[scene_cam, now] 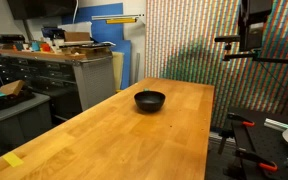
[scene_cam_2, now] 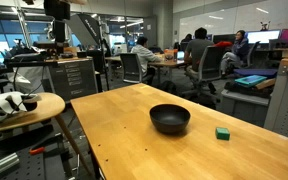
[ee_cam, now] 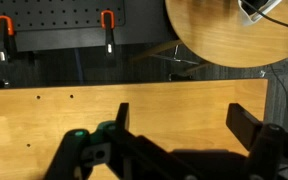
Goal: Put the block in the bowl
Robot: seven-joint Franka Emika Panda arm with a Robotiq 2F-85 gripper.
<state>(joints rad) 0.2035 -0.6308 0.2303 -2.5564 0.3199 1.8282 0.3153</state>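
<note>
The black bowl [scene_cam: 150, 100] sits near the middle of the long wooden table [scene_cam: 104, 140]; it also shows in an exterior view [scene_cam_2: 170, 119]. A small green block [scene_cam_2: 222, 132] lies on the table a short way beside the bowl, apart from it. The block does not show in the exterior view that has the bowl at its centre. The arm [scene_cam: 252, 35] is raised high off the table's far end, well away from both. In the wrist view my gripper [ee_cam: 181, 112] is open and empty above bare table near its edge. Bowl and block are out of the wrist view.
A round wooden side table [scene_cam_2: 29, 108] holding a white object stands off the table's end below the arm; it also shows in the wrist view [ee_cam: 224, 30]. Two orange clamps [ee_cam: 107, 20] hang on a pegboard. Workbenches [scene_cam: 79, 65] and seated people [scene_cam_2: 199, 60] fill the background.
</note>
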